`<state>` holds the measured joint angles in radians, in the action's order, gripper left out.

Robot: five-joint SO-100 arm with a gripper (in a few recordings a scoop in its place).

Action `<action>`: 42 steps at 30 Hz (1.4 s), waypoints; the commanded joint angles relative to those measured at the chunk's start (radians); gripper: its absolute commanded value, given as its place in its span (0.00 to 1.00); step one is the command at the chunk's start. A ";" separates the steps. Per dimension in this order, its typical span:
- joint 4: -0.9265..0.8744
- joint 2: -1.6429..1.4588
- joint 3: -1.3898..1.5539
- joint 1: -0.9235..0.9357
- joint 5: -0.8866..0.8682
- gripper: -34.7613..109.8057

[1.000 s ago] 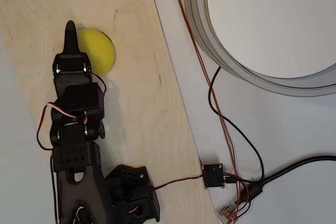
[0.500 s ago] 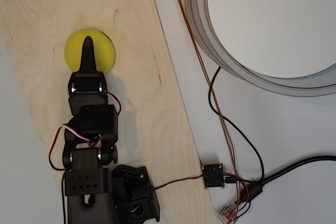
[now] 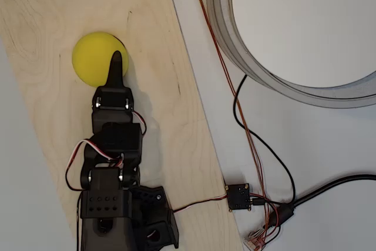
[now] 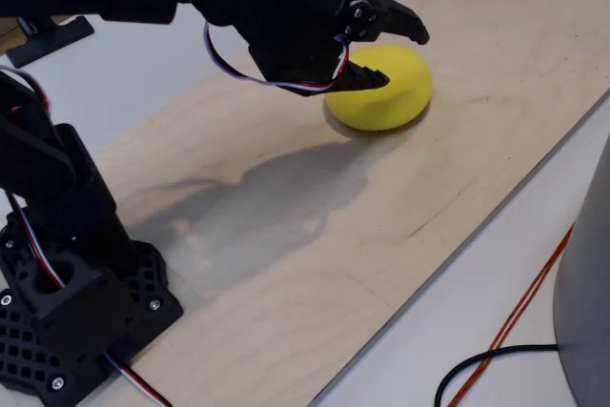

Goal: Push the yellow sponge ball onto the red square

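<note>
So the black gripper (image 3: 117,63) hangs over the lower-right part of the yellow sponge ball (image 3: 94,57) in the overhead view, with the bulk of the ball lying toward about 10 o'clock from the tip. From the side, the claw (image 4: 396,50) looks parted a little, one finger above the ball and one against its near side, gripping nothing. No red square anywhere that I can see, maybe it's under the ball. The ball sits on a pale plywood board (image 3: 164,116) laid on a white table (image 3: 329,145), with a big grey ring (image 3: 235,45) and wires (image 3: 258,163) off toward 3 o'clock.
</note>
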<state>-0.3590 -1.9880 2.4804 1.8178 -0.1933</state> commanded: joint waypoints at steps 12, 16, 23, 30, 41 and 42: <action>0.018 0.143 -0.071 -0.025 -0.058 0.37; 0.029 0.158 -0.075 -0.028 -0.066 0.37; 0.031 0.166 -0.092 -0.029 -0.067 0.37; 0.031 0.155 -0.104 -0.031 -0.049 0.37; 0.037 -0.023 -0.114 -0.095 0.029 0.37; 0.048 -0.052 -0.114 -0.107 0.038 0.37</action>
<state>-0.3252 -1.9405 2.3945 1.7303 -0.1672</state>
